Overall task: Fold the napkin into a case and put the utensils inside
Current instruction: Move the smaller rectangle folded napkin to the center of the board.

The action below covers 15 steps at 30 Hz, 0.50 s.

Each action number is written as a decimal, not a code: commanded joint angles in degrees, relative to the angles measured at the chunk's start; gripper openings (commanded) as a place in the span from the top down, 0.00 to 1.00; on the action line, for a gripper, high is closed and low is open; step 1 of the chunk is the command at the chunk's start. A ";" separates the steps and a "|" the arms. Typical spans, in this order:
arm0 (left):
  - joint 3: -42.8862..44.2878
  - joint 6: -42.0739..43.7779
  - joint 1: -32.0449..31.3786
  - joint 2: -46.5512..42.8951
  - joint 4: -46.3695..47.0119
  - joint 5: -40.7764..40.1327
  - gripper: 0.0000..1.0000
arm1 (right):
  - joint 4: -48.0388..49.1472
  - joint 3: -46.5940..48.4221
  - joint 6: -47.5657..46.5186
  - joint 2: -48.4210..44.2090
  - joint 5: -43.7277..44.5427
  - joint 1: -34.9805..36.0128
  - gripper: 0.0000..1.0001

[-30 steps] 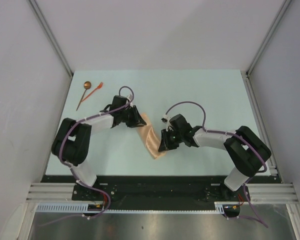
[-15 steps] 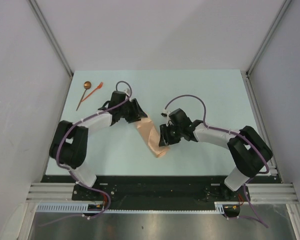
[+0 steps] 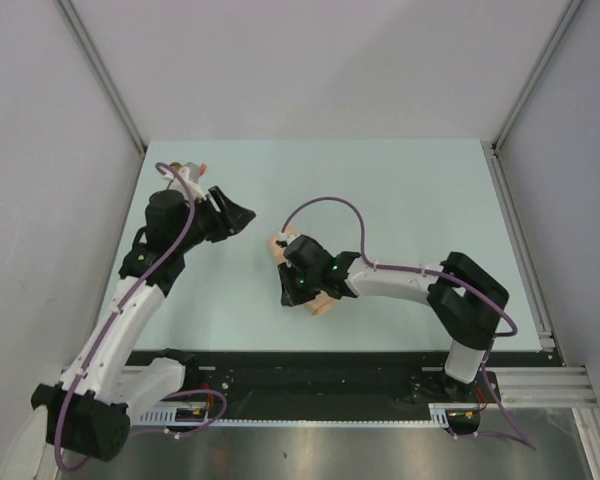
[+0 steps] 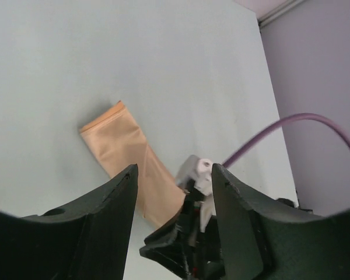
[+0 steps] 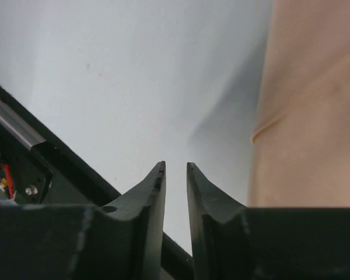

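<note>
The case (image 4: 126, 156) lies flat near the middle of the table (image 3: 420, 200), a narrow layered strip of tan-orange cloth set on a slant. We judge the folding done or all but done, with the loading not yet begun. The utensils (image 3: 201, 168) sit well apart from it near the far left corner, mostly hidden behind the left arm, so only an orange-red tip shows clearly. As we read it, the next move calls for one gripper to pinch a utensil off the table while the other lifts the top layer to give the pouch a mouth; thin handles lying flat will want a careful grip. The right gripper (image 5: 175, 172) hangs low just beside the case, over bare table off the cloth's edge, its fingers almost together with a slim gap and nothing between them. The left gripper (image 3: 242, 214) is raised, its arm drawn up and back along the left side, jaws spread fairly wide and empty, aimed toward the case
</note>
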 commanded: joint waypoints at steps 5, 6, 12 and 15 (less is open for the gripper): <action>-0.06 5.27 2.99 -7.22 -8.75 -0.72 0.41 | 3.50 6.99 2.94 11.25 6.19 2.75 0.85; -0.41 5.18 2.99 -7.30 -8.23 -0.45 0.41 | 2.54 6.81 2.94 11.51 8.02 2.67 0.86; -1.91 4.30 3.07 -6.52 -6.47 1.39 0.41 | -1.42 2.68 3.82 10.47 15.85 1.53 0.89; -1.82 4.48 3.07 -5.03 -5.86 1.66 0.41 | -1.34 0.14 3.29 8.89 18.06 -0.76 0.89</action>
